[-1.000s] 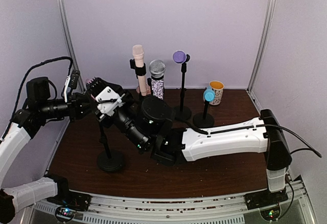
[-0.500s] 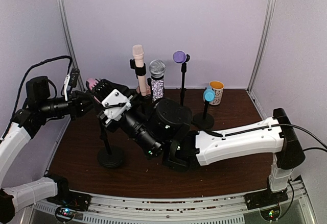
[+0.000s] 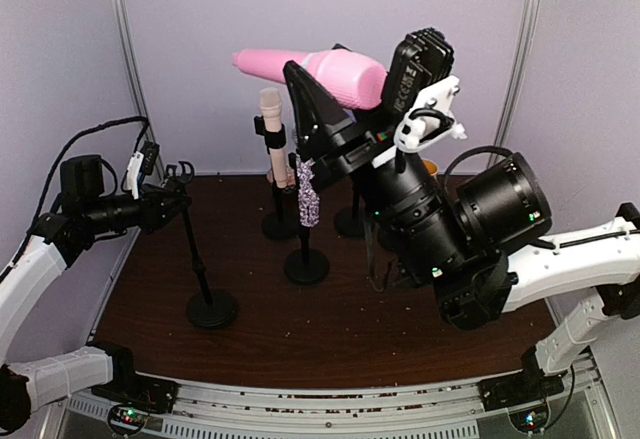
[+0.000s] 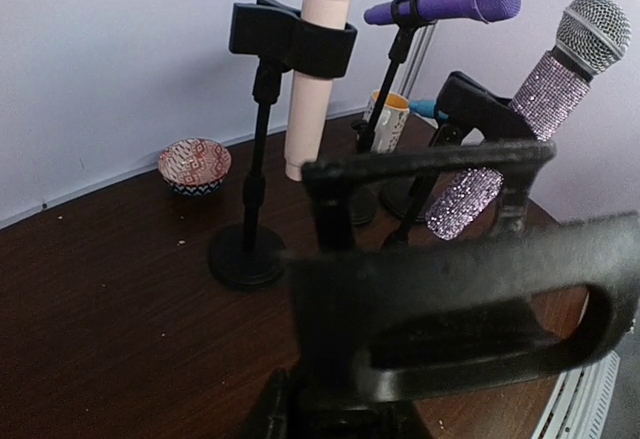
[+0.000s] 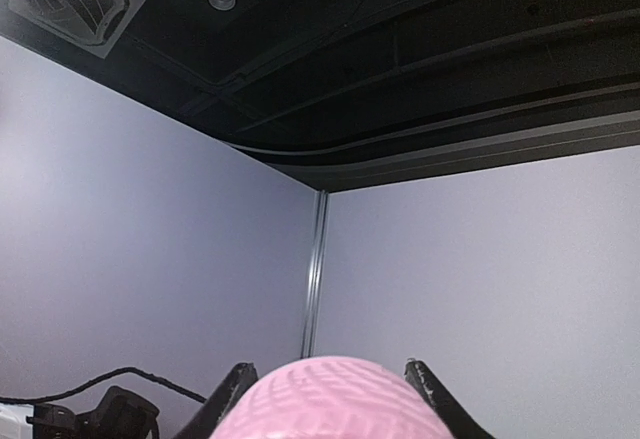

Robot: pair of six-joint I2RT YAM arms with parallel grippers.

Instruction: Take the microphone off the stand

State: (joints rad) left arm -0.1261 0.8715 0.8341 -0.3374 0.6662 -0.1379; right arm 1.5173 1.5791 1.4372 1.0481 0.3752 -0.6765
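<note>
The pink microphone is off the stand and lies level, high above the table, in my right gripper. In the right wrist view its pink mesh head sits between my two fingertips. The black stand stands at the left on its round base, its clip empty. My left gripper is shut on the stand just below the clip. In the left wrist view the empty clip fills the foreground, and my jaws are mostly hidden under it.
A beige microphone, a glittery silver one and a purple one sit on stands at the back. A paper cup and a patterned bowl stand by the rear wall. My right arm looms over the table's right half.
My right gripper has pulled the pink microphone out of the clip and raised it high to the right. The stand stays upright in my left gripper, its clip now empty.
</note>
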